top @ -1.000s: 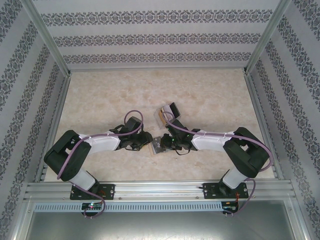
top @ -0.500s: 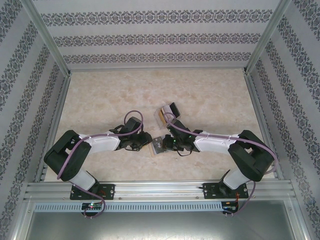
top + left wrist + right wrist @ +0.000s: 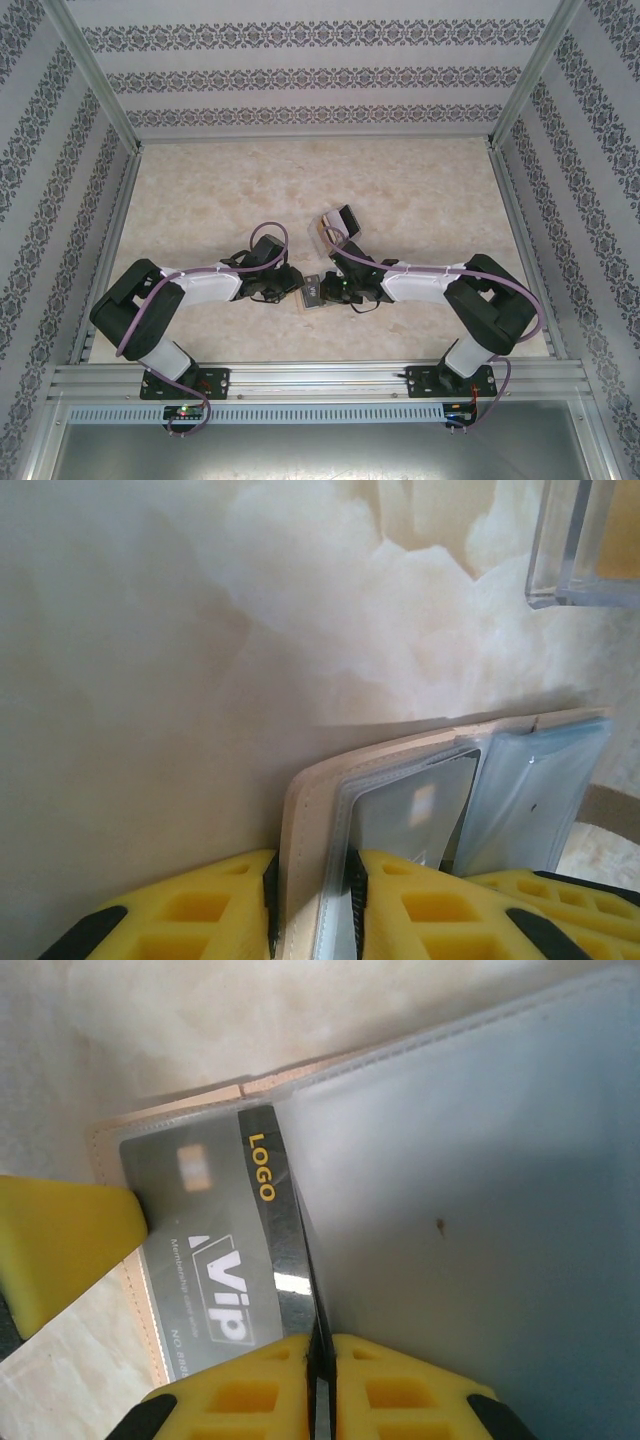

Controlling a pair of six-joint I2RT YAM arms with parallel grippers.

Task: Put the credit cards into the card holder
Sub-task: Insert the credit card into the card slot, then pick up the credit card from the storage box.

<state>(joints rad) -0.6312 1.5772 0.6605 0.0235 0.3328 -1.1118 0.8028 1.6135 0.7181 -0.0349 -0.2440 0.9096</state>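
The tan card holder (image 3: 313,292) lies open between both arms at the table's near middle. My left gripper (image 3: 312,870) is shut on its tan cover (image 3: 300,810) and the clear sleeves next to it. A black credit card (image 3: 200,1250) printed "LOGO" and "VIP" lies partly inside a clear sleeve (image 3: 480,1210) of the holder. My right gripper (image 3: 320,1345) is shut on that card's near edge. From above, the left gripper (image 3: 293,282) and right gripper (image 3: 330,288) meet at the holder. A left fingertip (image 3: 60,1250) shows beside the card.
A clear plastic box (image 3: 335,225) with more cards in it stands just behind the right gripper, and its corner shows as the clear box (image 3: 580,550) in the left wrist view. Marble tabletop (image 3: 420,190) spreads behind, bounded by aluminium rails and patterned walls.
The left gripper's jaws have narrowed onto the holder's cover. The right arm has shifted slightly left with the black card; the holder has barely moved.
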